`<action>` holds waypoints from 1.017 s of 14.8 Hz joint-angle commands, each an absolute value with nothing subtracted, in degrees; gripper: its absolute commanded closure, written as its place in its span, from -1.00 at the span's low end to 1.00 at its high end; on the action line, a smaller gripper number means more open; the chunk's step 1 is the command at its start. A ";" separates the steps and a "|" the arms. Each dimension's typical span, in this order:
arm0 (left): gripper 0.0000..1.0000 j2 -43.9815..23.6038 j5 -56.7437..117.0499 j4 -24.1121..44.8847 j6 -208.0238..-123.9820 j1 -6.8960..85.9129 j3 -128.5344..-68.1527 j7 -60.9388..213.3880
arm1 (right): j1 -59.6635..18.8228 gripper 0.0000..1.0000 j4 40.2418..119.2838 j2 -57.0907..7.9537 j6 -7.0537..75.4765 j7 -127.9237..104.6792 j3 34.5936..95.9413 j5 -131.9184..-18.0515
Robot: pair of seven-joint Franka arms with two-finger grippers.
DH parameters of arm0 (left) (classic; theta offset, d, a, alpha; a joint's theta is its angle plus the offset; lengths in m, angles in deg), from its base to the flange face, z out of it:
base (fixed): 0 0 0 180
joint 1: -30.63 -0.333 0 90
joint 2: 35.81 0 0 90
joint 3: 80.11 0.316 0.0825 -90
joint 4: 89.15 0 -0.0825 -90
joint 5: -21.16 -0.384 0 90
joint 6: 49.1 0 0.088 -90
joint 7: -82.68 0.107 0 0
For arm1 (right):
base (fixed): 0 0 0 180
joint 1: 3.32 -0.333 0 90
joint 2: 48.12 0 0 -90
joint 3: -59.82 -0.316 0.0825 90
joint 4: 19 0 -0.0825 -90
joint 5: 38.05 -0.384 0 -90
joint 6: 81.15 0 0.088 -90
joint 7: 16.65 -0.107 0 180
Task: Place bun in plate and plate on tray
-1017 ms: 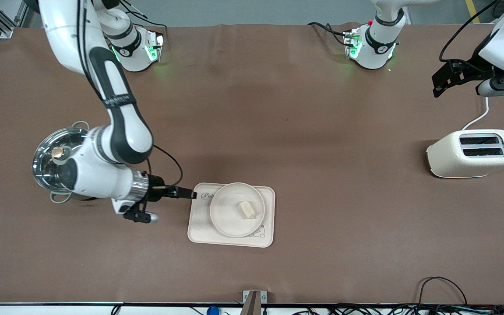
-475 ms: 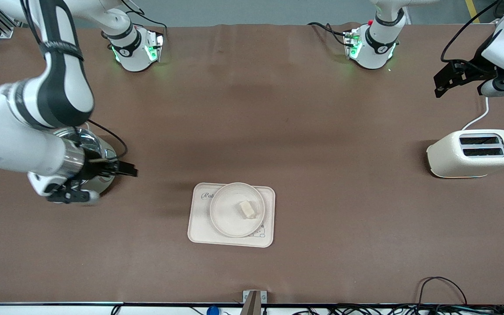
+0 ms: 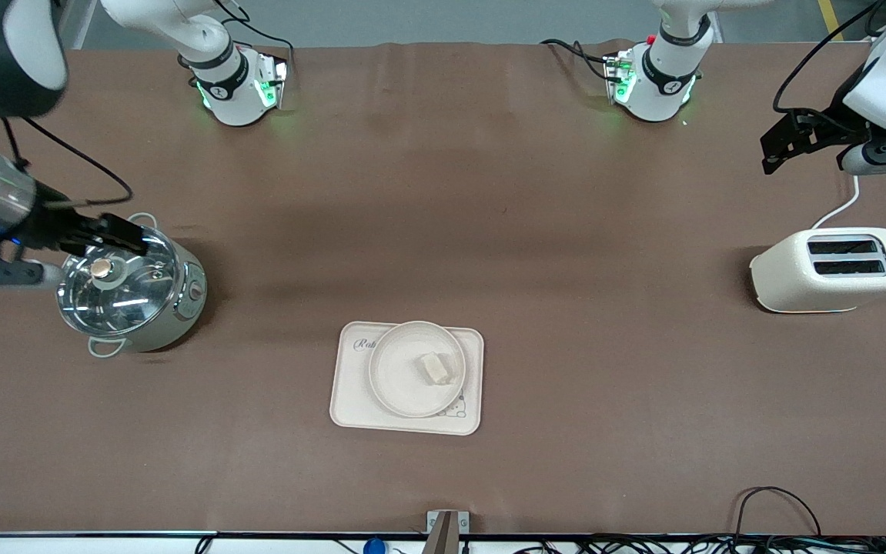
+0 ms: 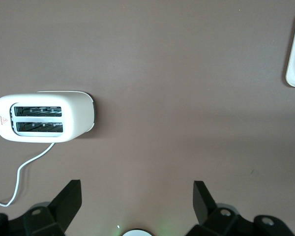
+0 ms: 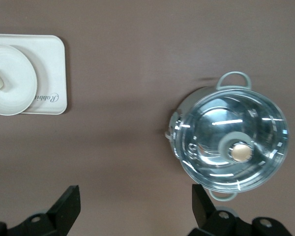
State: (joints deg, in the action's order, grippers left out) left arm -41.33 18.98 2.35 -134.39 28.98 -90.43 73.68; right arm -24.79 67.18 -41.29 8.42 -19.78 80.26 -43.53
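Bun: the small pale cream-yellow oblong bun lies in the plate, off its middle toward the left arm's end of the table.
Plate: the round shallow cream-white plate sits on the tray, covering part of the script lettering.
Tray: the cream rectangular tray with rounded corners lies flat on the brown table, nearer to the front camera than the pot and the toaster.
My right gripper: my right gripper hangs in the air over the edge of the glass-lidded steel pot, fingers spread apart, holding nothing.
My left gripper: my left gripper waits in the air above the table near the cream two-slot toaster, fingers spread wide and empty.
Toaster: upright at the left arm's end, its white cord trailing across the table.
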 commanded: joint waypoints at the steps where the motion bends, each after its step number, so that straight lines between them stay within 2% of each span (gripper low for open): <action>1: -1.00 -41.00 20.11 1.20 -133.83 28.88 -90.39 74.68 | -22.40 -1.00 69.42 -46.00 7.28 -19.64 79.42 -40.43; 6: -1.00 -41.00 21.08 0.32 -133.83 28.70 -90.30 74.77 | -19.16 -1.00 69.25 -51.45 2.19 -19.82 78.90 -36.21; 12: -1.00 -40.99 20.55 -0.56 -133.65 29.05 -90.39 74.33 | -5.54 -1.00 68.81 -57.43 -3.62 -19.82 68.36 -36.20; 15: -1.00 -41.00 20.55 -0.56 -133.48 29.05 -90.48 74.33 | -2.45 -1.00 68.89 -58.49 -3.80 -20.43 63.87 -36.29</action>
